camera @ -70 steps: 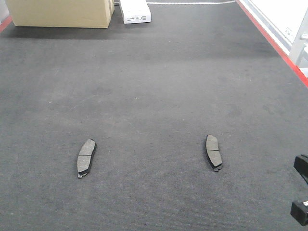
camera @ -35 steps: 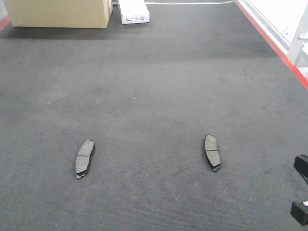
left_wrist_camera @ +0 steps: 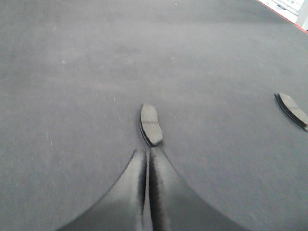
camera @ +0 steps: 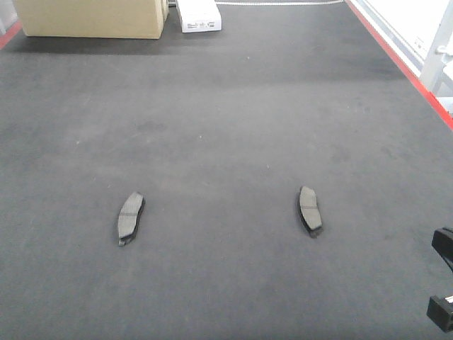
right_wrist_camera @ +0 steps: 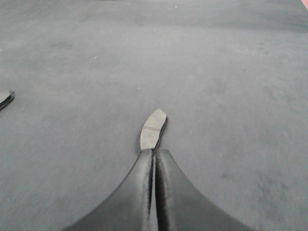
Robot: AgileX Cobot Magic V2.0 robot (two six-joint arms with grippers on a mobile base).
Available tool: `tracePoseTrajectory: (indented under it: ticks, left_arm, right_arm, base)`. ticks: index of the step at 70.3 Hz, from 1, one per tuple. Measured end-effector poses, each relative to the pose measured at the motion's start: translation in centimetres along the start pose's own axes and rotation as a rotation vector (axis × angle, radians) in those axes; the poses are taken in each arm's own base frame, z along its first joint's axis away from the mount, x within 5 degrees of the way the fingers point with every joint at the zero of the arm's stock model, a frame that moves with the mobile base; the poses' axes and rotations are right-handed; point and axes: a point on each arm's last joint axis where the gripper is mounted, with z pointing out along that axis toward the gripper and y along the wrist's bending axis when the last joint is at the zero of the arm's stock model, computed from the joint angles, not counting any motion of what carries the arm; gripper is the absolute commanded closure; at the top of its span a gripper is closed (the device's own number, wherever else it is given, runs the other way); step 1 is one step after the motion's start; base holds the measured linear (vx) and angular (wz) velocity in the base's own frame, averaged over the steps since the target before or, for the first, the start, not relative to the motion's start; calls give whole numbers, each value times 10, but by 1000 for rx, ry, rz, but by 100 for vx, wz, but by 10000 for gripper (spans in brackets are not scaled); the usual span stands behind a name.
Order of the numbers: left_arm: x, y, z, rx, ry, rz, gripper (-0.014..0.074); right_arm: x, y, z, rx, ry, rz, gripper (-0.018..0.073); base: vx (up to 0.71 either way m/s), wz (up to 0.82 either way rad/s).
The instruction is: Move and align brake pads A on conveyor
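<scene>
Two brake pads A lie flat and apart on the charcoal conveyor (camera: 226, 106): one at the left (camera: 130, 216), one at the right (camera: 309, 210), both pointing roughly away from me. In the left wrist view my left gripper (left_wrist_camera: 147, 152) is shut and empty, and the left pad (left_wrist_camera: 150, 124) lies just beyond its tips. The right pad (left_wrist_camera: 292, 109) shows at that view's right edge. My right gripper (right_wrist_camera: 155, 151) is shut too, holding nothing, with the right pad (right_wrist_camera: 154, 129) just past its tips. The other pad (right_wrist_camera: 5, 98) peeks in at the left edge.
A cardboard box (camera: 92, 18) and a small white box (camera: 198, 14) stand at the belt's far end. A red strip (camera: 396, 60) runs along the right edge. Black arm parts (camera: 444, 283) poke in at the lower right corner.
In the front view both pads now sit a little higher in the picture, farther from me, and the far boxes have shifted slightly. The black parts at lower right stayed put.
</scene>
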Motion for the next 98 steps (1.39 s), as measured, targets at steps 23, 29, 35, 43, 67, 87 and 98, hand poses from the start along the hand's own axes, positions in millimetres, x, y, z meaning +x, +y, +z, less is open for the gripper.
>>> tracePoseTrajectory:
  ticks: [23,29,35,43,67,87,98]
  left_arm:
    - [0,0,0,0,0,0,602]
    - [0,0,0,0,0,0,602]
    - [0,0,0,0,0,0,602]
    - [0,0,0,0,0,0,602]
    - [0,0,0,0,0,0,602]
    - [0,0,0,0,0,0,602]
    - [0,0,0,0,0,0,602]
  right_arm:
    - [0,0,0,0,0,0,566]
    - [0,0,0,0,0,0,566]
    - [0,0,0,0,1,0,566]
    - [0,0,0,0,0,0,566]
    - [0,0,0,0,0,0,566]
    - [0,0,0,0,0,0,566]
    - [0,0,0,0,0,0,566]
  base:
    - [-20,-6]
    - [-21,-7]
    - [-22,-4]
    - [-23,-3]
    - [-26,-11]
    - [-26,-35]
    - [-23,-57]
